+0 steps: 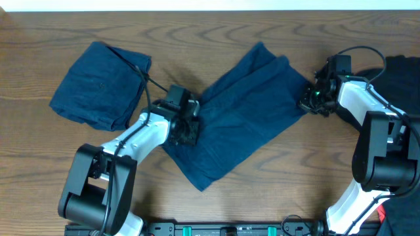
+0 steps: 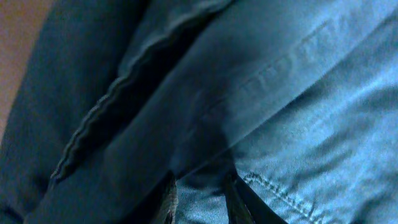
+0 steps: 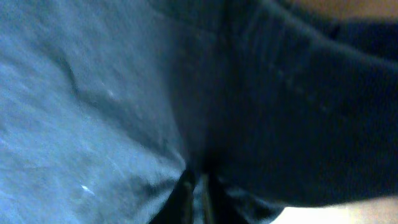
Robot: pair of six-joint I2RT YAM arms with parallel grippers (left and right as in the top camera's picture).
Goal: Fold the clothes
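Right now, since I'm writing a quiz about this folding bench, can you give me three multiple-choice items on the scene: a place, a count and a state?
1. Where do the folded dark-blue denim-like shorts lie on the wooden table?
A. left end
B. centre
C. right edge

2. How many blue garments show?
A. one
B. two
C. four

3. The right gripper is:
A. wide open above the table
B. shut on the spread blue shorts
C. holding a cup

Key:
1 A, the overhead view shows them at the left end.
2 B, one pair is folded and one is spread.
3 B, the right wrist view shows it closed on blue fabric.
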